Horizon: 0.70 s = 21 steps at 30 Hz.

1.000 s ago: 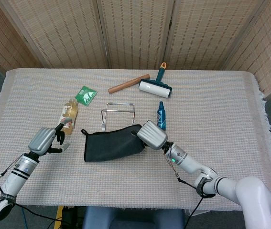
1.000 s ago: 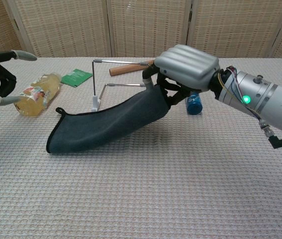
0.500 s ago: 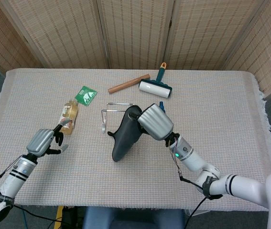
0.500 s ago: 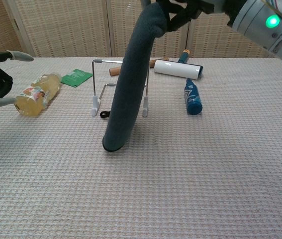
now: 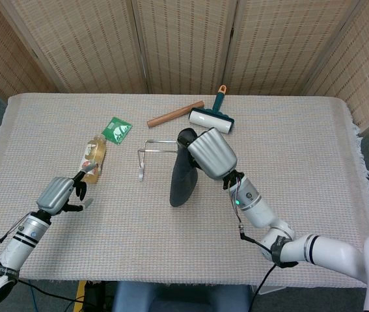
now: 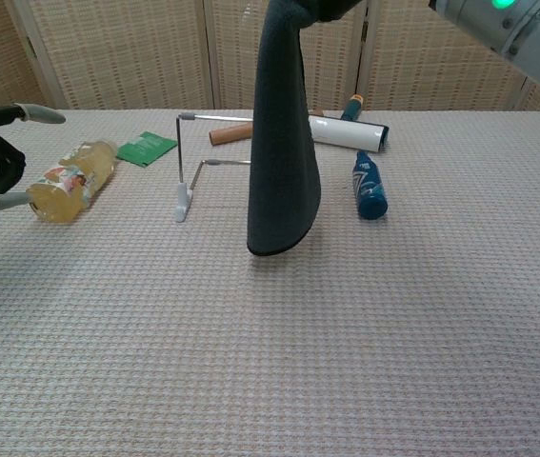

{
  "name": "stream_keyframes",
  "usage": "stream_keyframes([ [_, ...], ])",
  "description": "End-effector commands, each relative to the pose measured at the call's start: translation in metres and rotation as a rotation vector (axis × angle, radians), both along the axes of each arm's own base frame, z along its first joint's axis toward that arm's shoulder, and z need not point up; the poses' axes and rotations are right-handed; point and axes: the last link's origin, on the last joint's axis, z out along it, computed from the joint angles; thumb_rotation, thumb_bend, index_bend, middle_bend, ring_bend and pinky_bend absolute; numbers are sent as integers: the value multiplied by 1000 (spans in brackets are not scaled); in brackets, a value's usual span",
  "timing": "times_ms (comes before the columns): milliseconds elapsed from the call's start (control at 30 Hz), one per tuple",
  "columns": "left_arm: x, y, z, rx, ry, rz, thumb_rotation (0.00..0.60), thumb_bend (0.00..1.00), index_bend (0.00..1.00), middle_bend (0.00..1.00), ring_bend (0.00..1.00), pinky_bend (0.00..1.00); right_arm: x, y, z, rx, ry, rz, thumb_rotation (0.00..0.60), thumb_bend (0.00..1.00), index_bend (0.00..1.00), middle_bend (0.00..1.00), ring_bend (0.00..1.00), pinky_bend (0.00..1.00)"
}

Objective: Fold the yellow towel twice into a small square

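The right hand (image 5: 212, 153) grips the top of a dark towel (image 6: 283, 133) (dark grey-blue in these views, not yellow), which hangs straight down below it, its lower edge at or just above the table (image 5: 314, 149). Behind the hanging cloth stands a wire rack (image 6: 191, 164); just right of the hand lie a blue bottle (image 6: 370, 186) and a lint roller (image 5: 211, 120). The left hand (image 5: 59, 194), well to the left, holds nothing, fingers apart, near a yellowish bottle (image 5: 94, 154).
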Motion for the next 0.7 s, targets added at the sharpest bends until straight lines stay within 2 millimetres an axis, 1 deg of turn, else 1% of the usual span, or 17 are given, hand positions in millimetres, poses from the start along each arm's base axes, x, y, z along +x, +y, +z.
stream_keyframes([
  [33,-3,-1,1,2,2,7,600,357,7,712,619,837,10,-6,-6,0,6,-3,600,526,729,928,1000,1000],
  [200,-7,-4,3,5,1,19,600,357,7,712,619,837,25,-20,-14,-16,26,-20,600,525,729,928,1000,1000],
  [333,-9,-6,4,7,0,25,600,358,7,712,619,837,36,-38,-21,-41,46,-53,600,526,729,928,1000,1000],
  [533,-15,-10,5,10,3,44,600,357,7,711,619,837,48,-59,-31,-72,90,-64,600,526,728,927,1000,1000],
  [700,-19,-12,5,11,3,58,600,357,7,711,619,837,56,-72,-38,-99,130,-60,600,525,728,925,1000,1000],
])
